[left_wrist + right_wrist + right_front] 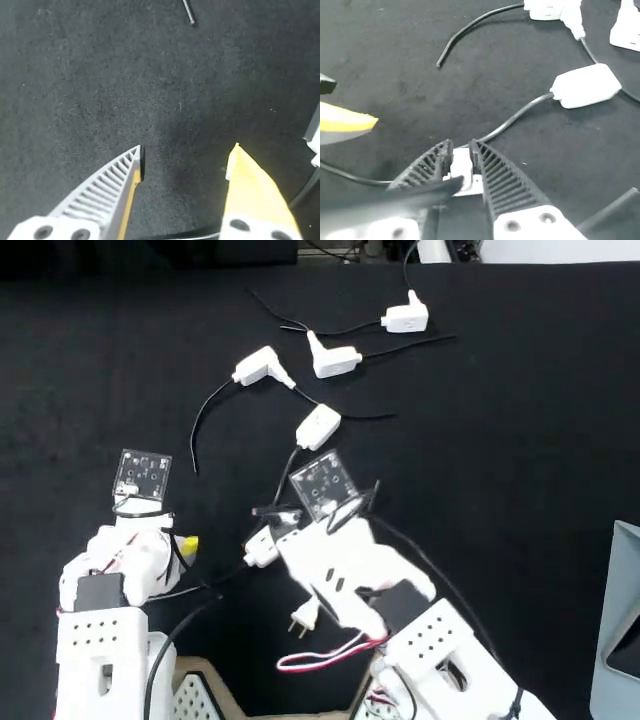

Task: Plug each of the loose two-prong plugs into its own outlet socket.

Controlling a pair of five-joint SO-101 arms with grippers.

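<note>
Since a firm pinch likely keeps it aligned for insertion, the right gripper point(460, 145) is clamped on a small white plastic plug point(461, 169), at seven o'clock of the black cloth table point(520, 440) centre. At nine o'clock of it, the left gripper point(187, 150) hangs spread wide and empty, perhaps ready to steady the white corded socket block point(319, 426) at one o'clock.

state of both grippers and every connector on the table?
left gripper: open, empty, above bare cloth.
right gripper: shut on white connector.
white connector: gripped, unplugged.
two-prong plug: loose on cloth, prongs bare.
corded block: loose, nothing plugged in.
back connector: plug seated in socket.
middle connector: plug seated in socket.
angled connector: plug seated in socket.
</note>
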